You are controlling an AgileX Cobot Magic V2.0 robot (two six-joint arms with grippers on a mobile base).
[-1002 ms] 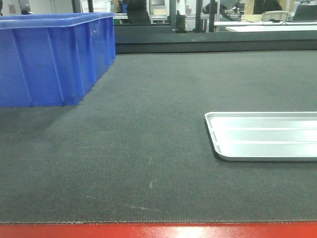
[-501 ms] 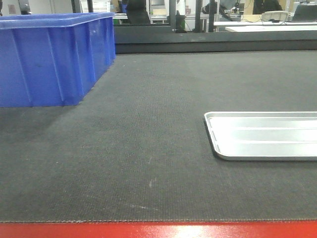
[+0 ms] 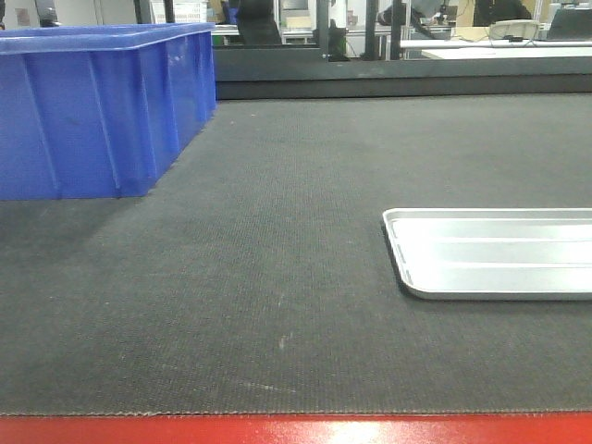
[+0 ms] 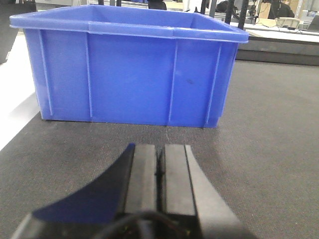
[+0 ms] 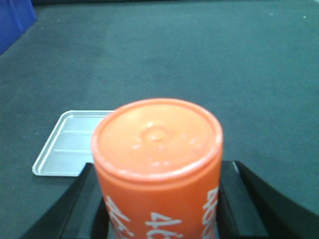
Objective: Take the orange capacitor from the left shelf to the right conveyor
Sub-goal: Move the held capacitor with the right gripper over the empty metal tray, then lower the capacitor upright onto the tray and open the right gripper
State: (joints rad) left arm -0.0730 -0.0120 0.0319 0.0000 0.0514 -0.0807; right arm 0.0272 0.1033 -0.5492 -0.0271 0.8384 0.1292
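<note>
R gripper (image 5: 158,201) clamps orange capacitor (image 5: 157,159) above right conveyor (image 5: 209,59); L gripper (image 4: 159,172) fingers pressed together, empty.
Risk: released too high, it tips, rolls toward the belt edge or onto the tray (image 5: 62,149).

orange capacitor (image 5: 157,149) with white numerals, blue crate (image 4: 129,74), dark textured conveyor (image 3: 277,305)

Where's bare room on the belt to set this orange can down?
The dark grey textured belt is bare between the blue plastic crate and the shallow silver metal tray, down to its red front edge. Crowded at those two.
</note>
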